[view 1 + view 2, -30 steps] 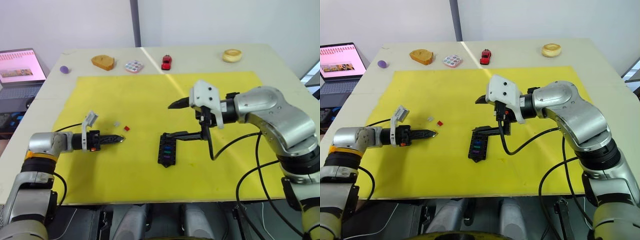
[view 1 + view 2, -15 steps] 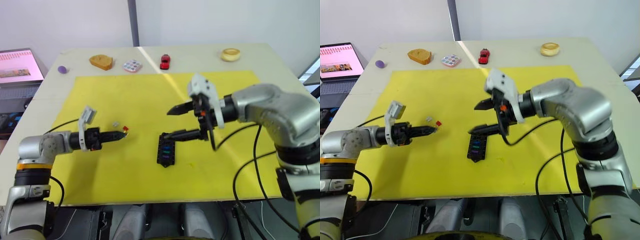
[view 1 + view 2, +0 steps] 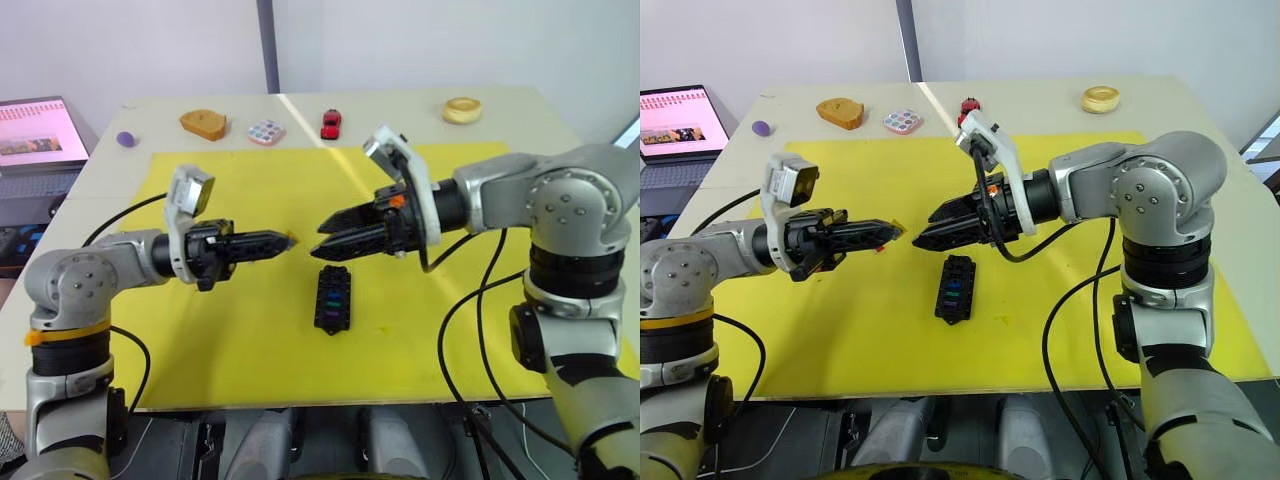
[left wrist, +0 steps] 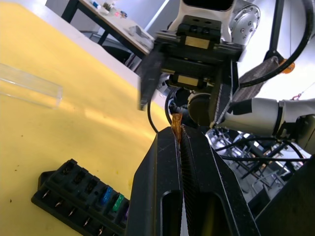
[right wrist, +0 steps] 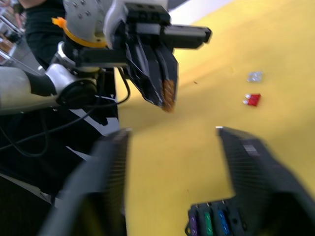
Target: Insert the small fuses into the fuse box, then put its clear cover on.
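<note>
Table w/ yellow mat.
I see fuse box on mat; toy car, pastel tile behind mat.

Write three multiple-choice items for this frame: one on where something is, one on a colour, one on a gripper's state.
1. Where is the fuse box?
A. on the yellow mat, below the two grippers
B. on the bare table beside the toy car
C. held in the right gripper

2. What colour is the fuse in the left gripper?
A. purple
B. amber
C. teal

3. How does the right gripper stand?
A. shut on the clear cover
B. shut on a fuse
C. open, holding nothing

Answers:
1 A, the black box lies flat on the mat.
2 B, an amber fuse shows at the pinched fingertips.
3 C, its two fingers are spread apart with nothing between them.
</note>
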Controlling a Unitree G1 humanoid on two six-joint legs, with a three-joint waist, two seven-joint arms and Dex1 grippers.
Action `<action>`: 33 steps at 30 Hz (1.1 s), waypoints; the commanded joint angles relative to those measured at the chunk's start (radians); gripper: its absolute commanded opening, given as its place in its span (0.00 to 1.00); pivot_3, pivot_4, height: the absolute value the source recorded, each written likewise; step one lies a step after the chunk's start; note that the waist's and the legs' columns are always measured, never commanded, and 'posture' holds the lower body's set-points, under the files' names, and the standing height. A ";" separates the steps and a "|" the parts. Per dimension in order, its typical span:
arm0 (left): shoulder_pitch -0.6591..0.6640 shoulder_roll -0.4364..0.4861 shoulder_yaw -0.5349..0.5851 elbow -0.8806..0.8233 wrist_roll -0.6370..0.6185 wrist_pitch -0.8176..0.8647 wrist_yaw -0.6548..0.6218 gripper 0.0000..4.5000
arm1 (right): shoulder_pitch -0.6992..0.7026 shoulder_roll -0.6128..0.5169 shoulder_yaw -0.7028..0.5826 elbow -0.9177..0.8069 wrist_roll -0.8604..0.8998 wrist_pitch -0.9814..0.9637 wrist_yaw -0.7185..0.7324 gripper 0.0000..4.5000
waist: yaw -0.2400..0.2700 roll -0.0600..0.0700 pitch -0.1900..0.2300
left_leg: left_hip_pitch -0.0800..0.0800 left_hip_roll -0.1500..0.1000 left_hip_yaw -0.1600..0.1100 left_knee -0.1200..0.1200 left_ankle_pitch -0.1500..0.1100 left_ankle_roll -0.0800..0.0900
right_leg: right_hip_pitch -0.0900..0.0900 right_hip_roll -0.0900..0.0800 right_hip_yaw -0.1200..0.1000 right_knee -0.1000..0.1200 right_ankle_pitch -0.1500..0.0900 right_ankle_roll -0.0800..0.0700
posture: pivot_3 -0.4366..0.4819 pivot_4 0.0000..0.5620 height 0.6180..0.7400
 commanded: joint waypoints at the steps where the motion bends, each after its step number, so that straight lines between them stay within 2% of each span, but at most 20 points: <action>1: -0.008 0.008 0.004 -0.025 -0.043 -0.003 0.014 0.00 | -0.034 0.009 -0.034 -0.004 0.047 0.007 -0.029 0.51 | 0.001 0.000 0.000 | 0.000 0.000 0.000 0.000 0.000 0.000 | 0.000 0.000 0.000 0.000 0.000 0.000 | 0.48 0.27 1.00; 13: -0.002 0.008 -0.016 -0.049 -0.100 -0.004 0.064 0.00 | -0.041 0.043 -0.034 0.017 0.105 0.007 -0.101 0.51 | -0.001 0.000 0.000 | 0.000 0.000 0.000 0.000 0.000 0.000 | 0.000 0.000 0.000 0.000 0.000 0.000 | 0.48 0.27 1.00; 15: -0.002 0.011 -0.015 -0.049 -0.107 -0.004 0.071 0.00 | -0.041 0.041 -0.029 0.017 0.108 0.007 -0.106 0.39 | 0.000 0.000 0.000 | 0.000 0.000 0.000 0.000 0.000 0.000 | 0.000 0.000 0.000 0.000 0.000 0.000 | 0.48 0.27 1.00; 33: -0.009 0.029 -0.016 -0.034 -0.129 -0.017 0.099 0.00 | -0.028 0.022 -0.014 0.000 0.118 0.007 -0.111 0.39 | 0.000 0.000 0.000 | 0.000 0.000 0.000 0.000 0.000 0.001 | 0.000 0.000 0.000 0.000 0.000 0.000 | 0.48 0.27 1.00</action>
